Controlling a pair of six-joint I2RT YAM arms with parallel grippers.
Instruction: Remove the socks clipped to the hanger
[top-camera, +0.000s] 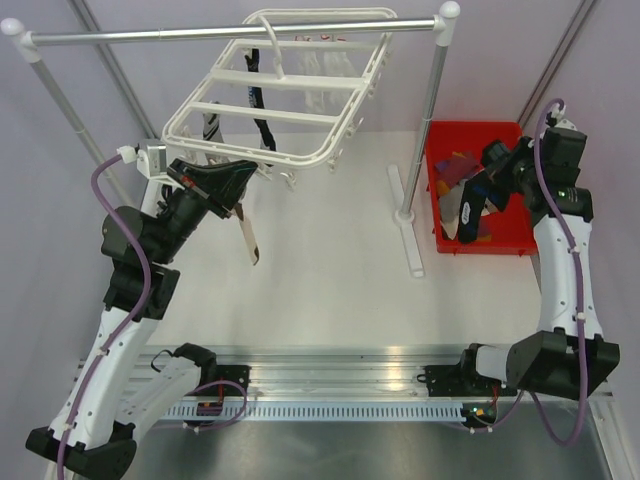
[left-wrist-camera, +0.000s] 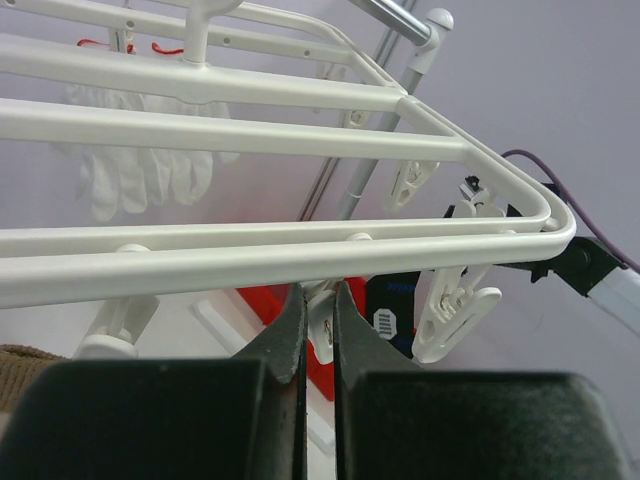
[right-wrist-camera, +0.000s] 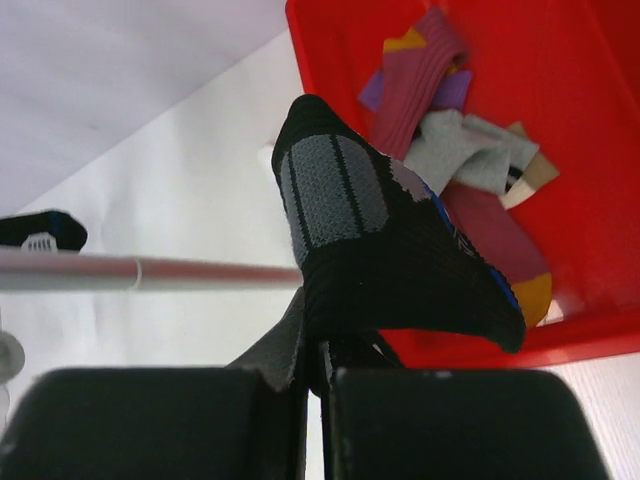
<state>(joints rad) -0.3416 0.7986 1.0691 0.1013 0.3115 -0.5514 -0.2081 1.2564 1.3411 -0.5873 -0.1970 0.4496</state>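
The white hanger (top-camera: 270, 105) hangs from the silver rail (top-camera: 200, 35). It also shows in the left wrist view (left-wrist-camera: 250, 130). My left gripper (top-camera: 236, 178) is under its front-left corner. In the left wrist view my left gripper (left-wrist-camera: 318, 300) is shut on a white clip (left-wrist-camera: 327, 325) just below the frame. A brown-and-cream sock (top-camera: 247, 235) hangs beside it. Black socks (top-camera: 262, 120) and white gloves (left-wrist-camera: 140, 175) hang further back. My right gripper (top-camera: 490, 170) is over the red bin (top-camera: 505, 240). In the right wrist view my right gripper (right-wrist-camera: 318, 345) is shut on a black-and-grey sock (right-wrist-camera: 380, 230).
The red bin (right-wrist-camera: 580, 90) holds a maroon sock (right-wrist-camera: 415, 80), a grey sock (right-wrist-camera: 465, 150) and others. The rail's right post (top-camera: 432, 110) and its white foot (top-camera: 408, 235) stand between hanger and bin. Empty clips (left-wrist-camera: 455, 310) dangle at the frame's corner.
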